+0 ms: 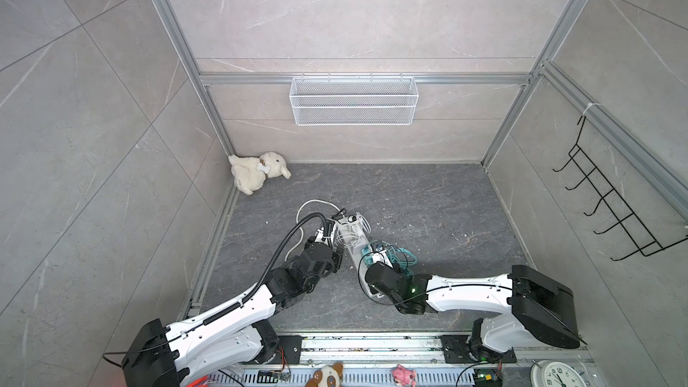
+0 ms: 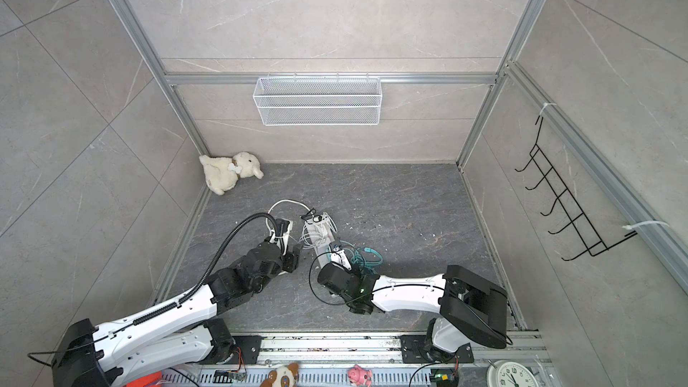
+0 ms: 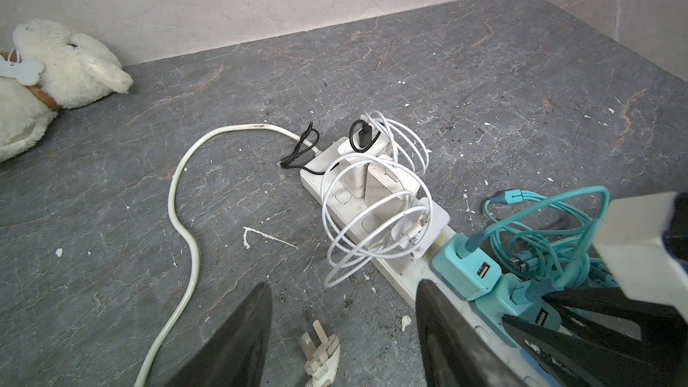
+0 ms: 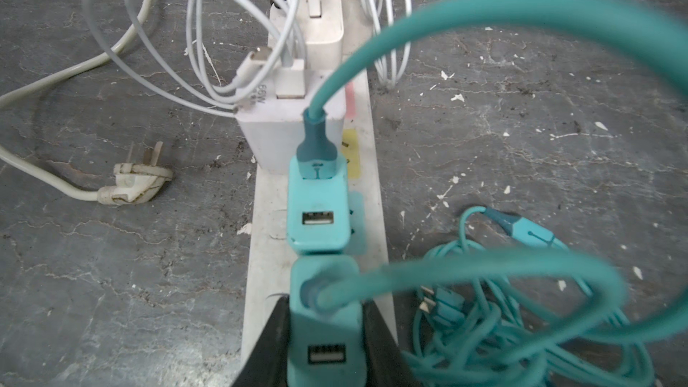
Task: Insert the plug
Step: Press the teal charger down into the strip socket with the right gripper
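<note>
The right gripper (image 4: pixel 324 299) is clamping its black fingers (image 4: pixel 264 355) on a teal plastic USB charger plug (image 4: pixel 325 333) with rounded corners. The plug is standing at the end of a long white plastic power strip (image 4: pixel 260 277) nearest the arms, and its pins are hidden. The strip is lying on a dark grey, veined stone-look surface (image 3: pixel 446 68). A matching second teal charger (image 4: pixel 318 214) is sitting in the strip just beyond, with a teal lead rising from its top. Next along, a boxy white charger (image 4: pixel 283 135) is showing the marking "65W", and glossy white cables (image 3: pixel 372 217) are looping around it. The left gripper (image 3: pixel 344 284) is hanging spread and empty over a scuffed cream three-pin plug (image 3: pixel 322 351). That plug is lying loose beside the strip on its thick cream cord (image 3: pixel 178 195). A coil of teal cable (image 4: pixel 484 333) is lying tangled at the strip's other side.
</note>
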